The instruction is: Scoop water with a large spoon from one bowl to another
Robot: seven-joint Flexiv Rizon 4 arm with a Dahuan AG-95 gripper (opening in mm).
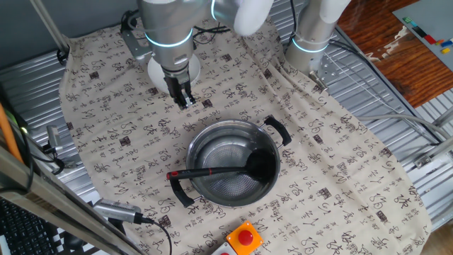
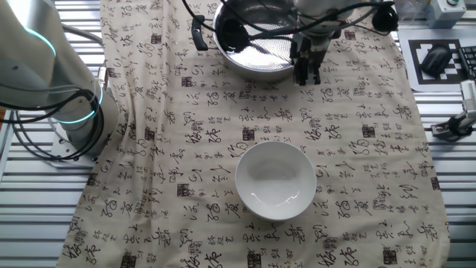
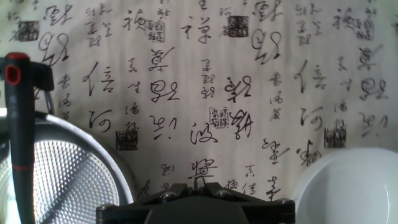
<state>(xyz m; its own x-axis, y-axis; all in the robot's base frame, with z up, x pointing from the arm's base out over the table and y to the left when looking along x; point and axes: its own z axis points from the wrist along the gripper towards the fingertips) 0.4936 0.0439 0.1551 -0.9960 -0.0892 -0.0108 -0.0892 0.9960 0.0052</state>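
A cloth printed with calligraphy (image 1: 340,163) covers the desk. In one fixed view I see the pot (image 1: 233,172) at lower centre with the ladle (image 1: 230,168) lying in it, its handle over the left rim; my gripper (image 1: 185,99) hangs above the cloth at upper left, holding nothing. The other fixed view puts the bowl (image 2: 275,179) at centre. The hand view shows pot left, bowl right. The fingers are shut. I judge nothing scooped yet.

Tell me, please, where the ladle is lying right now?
In one fixed view the ladle rests in the steel pot, scoop down inside, its red-tipped handle sticking out over the rim by the pot's nearer loop handle.
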